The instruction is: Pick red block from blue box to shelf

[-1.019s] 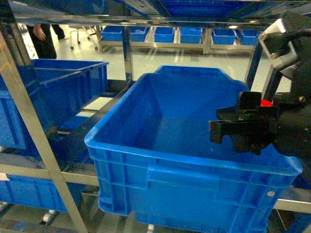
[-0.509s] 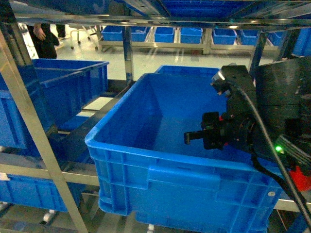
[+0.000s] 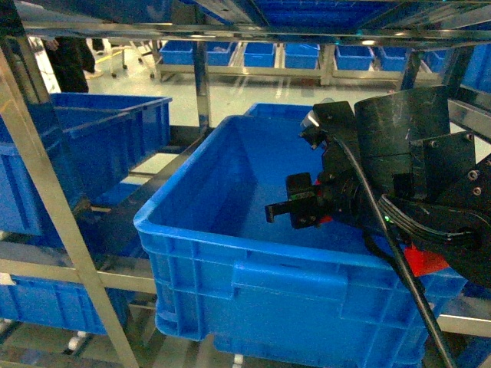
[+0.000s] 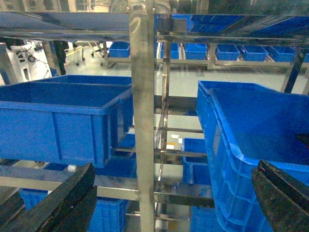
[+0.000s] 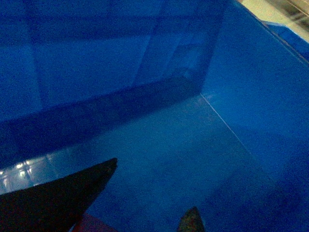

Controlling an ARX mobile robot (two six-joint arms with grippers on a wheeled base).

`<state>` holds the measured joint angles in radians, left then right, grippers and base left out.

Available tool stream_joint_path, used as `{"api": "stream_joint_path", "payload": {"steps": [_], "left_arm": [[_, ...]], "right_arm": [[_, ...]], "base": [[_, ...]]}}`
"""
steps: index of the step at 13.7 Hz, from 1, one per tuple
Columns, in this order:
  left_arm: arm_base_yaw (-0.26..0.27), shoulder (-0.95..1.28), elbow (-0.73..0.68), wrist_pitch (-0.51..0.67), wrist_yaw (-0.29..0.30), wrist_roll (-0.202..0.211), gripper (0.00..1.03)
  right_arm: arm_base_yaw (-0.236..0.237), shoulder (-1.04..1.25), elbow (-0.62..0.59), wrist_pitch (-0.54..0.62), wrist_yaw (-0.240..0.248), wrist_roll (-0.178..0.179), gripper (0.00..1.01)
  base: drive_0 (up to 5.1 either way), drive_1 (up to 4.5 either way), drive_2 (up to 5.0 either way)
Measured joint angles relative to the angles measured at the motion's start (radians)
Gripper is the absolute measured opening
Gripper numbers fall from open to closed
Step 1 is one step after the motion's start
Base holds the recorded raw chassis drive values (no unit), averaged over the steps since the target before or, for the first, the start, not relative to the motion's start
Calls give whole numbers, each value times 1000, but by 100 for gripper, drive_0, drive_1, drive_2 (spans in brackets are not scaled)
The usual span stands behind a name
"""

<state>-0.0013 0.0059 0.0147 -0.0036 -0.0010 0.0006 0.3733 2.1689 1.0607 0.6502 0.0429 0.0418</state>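
Steel shelf (image 3: 201,92) holds a crate (image 3: 230,261); right fingers (image 3: 280,212) are opening over it.

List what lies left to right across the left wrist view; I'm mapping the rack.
Dark blue ribbed crate → shiny steel shelf upright → second large dark blue crate → dark tip of the left end effector, lower right.

Right tool (image 3: 278,211) shifted from beside the near right rim of the large blue crate (image 3: 230,264) to farther left, above the crate's interior. Right arm (image 3: 414,176) swung inward over the crate's right side. Red now reduced to a sliver between the tool's fingers.
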Motion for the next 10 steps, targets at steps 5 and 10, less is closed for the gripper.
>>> {"api": "stream_joint_path", "payload": {"steps": [5, 10], "left_arm": [[0, 0, 0, 0, 0, 0, 98], [0, 0, 0, 0, 0, 0, 98]], "right_arm": [[-35, -129, -120, 77, -66, 44, 98], [-49, -244, -263, 122, -92, 86, 98]], "base": [[0, 0, 0], [0, 0, 0]]}}
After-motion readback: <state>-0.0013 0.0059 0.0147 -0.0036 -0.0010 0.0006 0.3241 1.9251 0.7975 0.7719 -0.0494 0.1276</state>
